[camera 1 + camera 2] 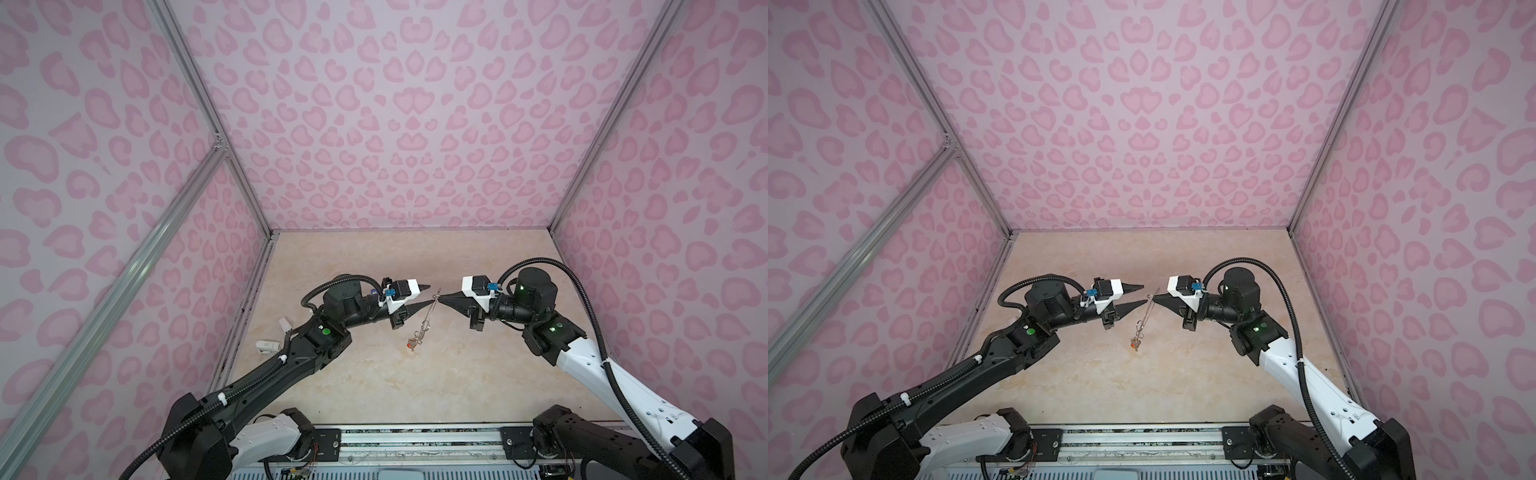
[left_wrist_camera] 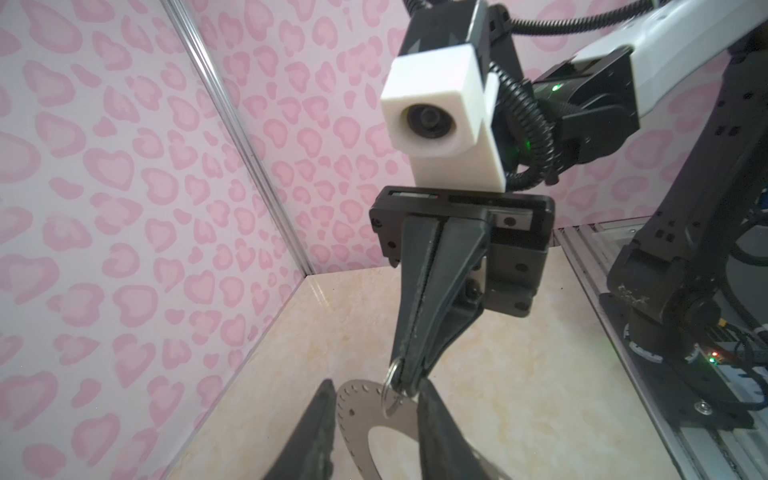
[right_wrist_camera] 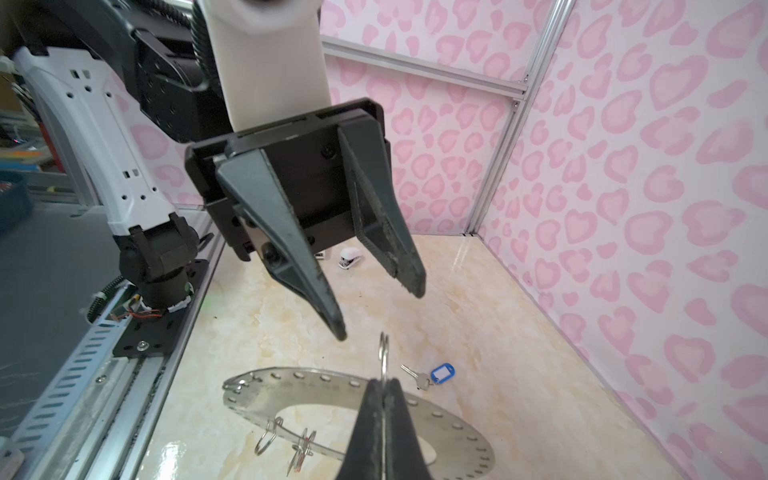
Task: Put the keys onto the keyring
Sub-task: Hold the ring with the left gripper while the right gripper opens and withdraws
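2 key sets, 2 places. The orange-tag key point(image 1: 411, 344) already hangs off the low end of the keyring point(image 3: 307, 390). The blue-tag key point(image 3: 441, 372) lies loose on the surface point(image 3: 478, 316), seen clearly only in the right wrist view.

The right hand point(image 1: 441, 300) is clamped tight on the keyring's rim, where a small split ring point(image 3: 384, 357) stands up, and holds it off the surface. In both top views the keyring shows edge-on, slanting down from the fingertips toward the near edge. The left hand point(image 1: 429, 296) faces it w/ fingers apart and nothing in them. In the left wrist view its 2 fingers sit either side of the rim; touching or not, can't tell.

Key relation: the blue-tag key is below & beyond the keyring on the left arm's side. Only a bit of its blue tag shows in the top left view, so the rest is prob. hidden under the left hand. Its long axis runs blade end nearer the keyring, tag end farther.

So the left hand is nearer & the only free hand. The next move is prob. to close on the held keyring up in the air, so the right hand can let go. Risk later, at the key: thin flat metal on a smooth surface skids easily.
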